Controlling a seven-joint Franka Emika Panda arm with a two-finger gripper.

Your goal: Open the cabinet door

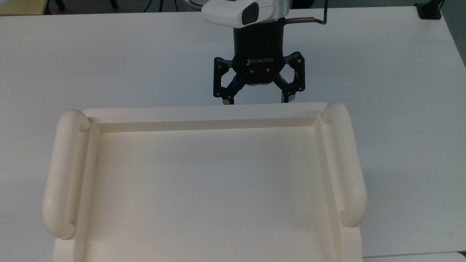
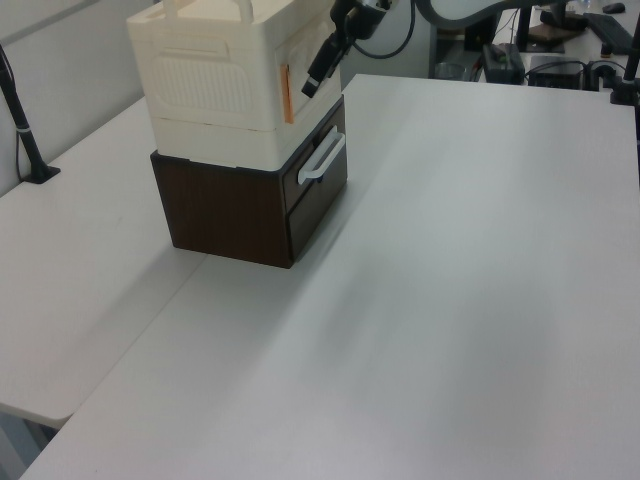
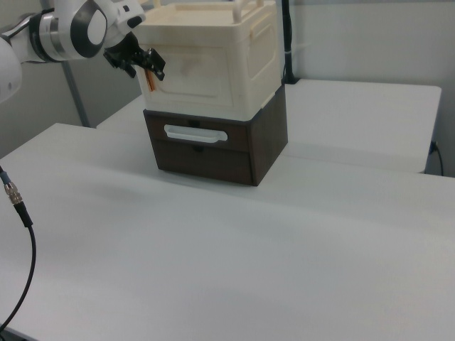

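1. The cream-coloured plastic cabinet (image 3: 206,64) is stacked on a dark brown wooden drawer unit (image 3: 217,145), so its front is raised off the white table (image 3: 284,249) to the height at which the arm is held.
2. The cabinet door (image 3: 190,77), a flat cream panel forming the cabinet's front face, is seen shut and flush with the cabinet; a small orange tab (image 2: 286,94) is fixed at 1 vertical edge of that face, judged to be the pull point.
3. The black two-finger gripper (image 1: 256,102) is held just in front of the cabinet's upper front edge, close to the orange tab, with its 2 fingers spread apart and nothing between them.
4. The fingers are pointed toward the cabinet front, presumably so the tab can be caught and the door swung outward.
5. The drawer unit's white bar handle (image 3: 193,133), below the cabinet, is left untouched.
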